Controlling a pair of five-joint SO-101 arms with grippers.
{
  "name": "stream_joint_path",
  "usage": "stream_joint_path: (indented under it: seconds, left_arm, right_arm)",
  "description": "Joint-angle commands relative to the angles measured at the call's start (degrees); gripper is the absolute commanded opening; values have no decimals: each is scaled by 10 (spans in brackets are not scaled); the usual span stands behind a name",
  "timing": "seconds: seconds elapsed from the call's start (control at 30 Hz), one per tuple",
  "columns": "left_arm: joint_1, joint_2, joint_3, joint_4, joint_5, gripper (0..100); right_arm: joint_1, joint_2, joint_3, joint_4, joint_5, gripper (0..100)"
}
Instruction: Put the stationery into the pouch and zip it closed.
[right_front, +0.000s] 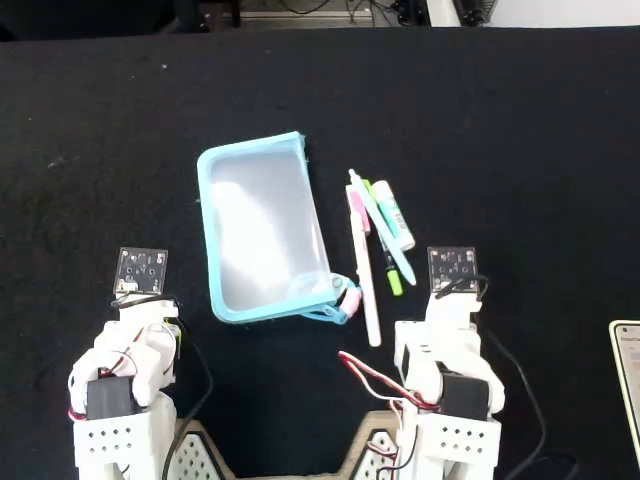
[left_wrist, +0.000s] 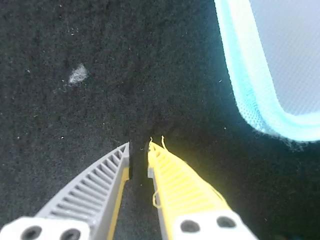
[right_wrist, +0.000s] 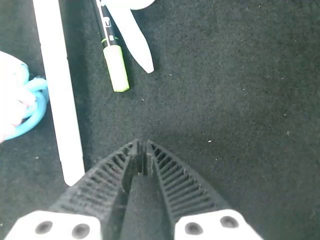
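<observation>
A clear pouch (right_front: 262, 228) with a light blue border lies flat mid-table, its zipper loop and pink pull (right_front: 345, 299) at the near right corner. Just right of it lie several pens: a long white pen (right_front: 364, 270), a green-capped marker (right_front: 390, 265), a teal pen and a white glue stick (right_front: 394, 213). My left gripper (left_wrist: 139, 148) is slightly open and empty on the mat, near the pouch's (left_wrist: 260, 80) near left corner. My right gripper (right_wrist: 142, 148) is shut and empty, just short of the white pen (right_wrist: 59, 95) and green marker (right_wrist: 114, 70).
Black mat covers the table (right_front: 500, 120). A white card or box (right_front: 628, 380) sits at the right edge. A pale speck (left_wrist: 77, 75) lies on the mat by the left gripper. Both arm bases stand at the near edge.
</observation>
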Motion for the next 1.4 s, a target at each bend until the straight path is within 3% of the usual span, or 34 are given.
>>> stream_joint_path:
  seconds: [0.0,0.67,0.97,1.03,1.17,1.37]
  left_arm:
    - [4,-4,13,2,-4,73]
    - [4,-4,13,2,-4,73]
    - [4,-4,13,2,-4,73]
    - [4,-4,13,2,-4,73]
    - [5,-4,13,2,-4,73]
    - [4,-4,13,2,-4,73]
  right_arm:
    - [9,-55,-4,6,-2,14]
    - [8,-55,-4,1,-4,15]
    - [8,-55,-4,-251,1,15]
    - [9,-55,-4,-287,27,15]
    - [7,-55,-5,-305,156,15]
    - [-45,-55,-53,-259,172,15]
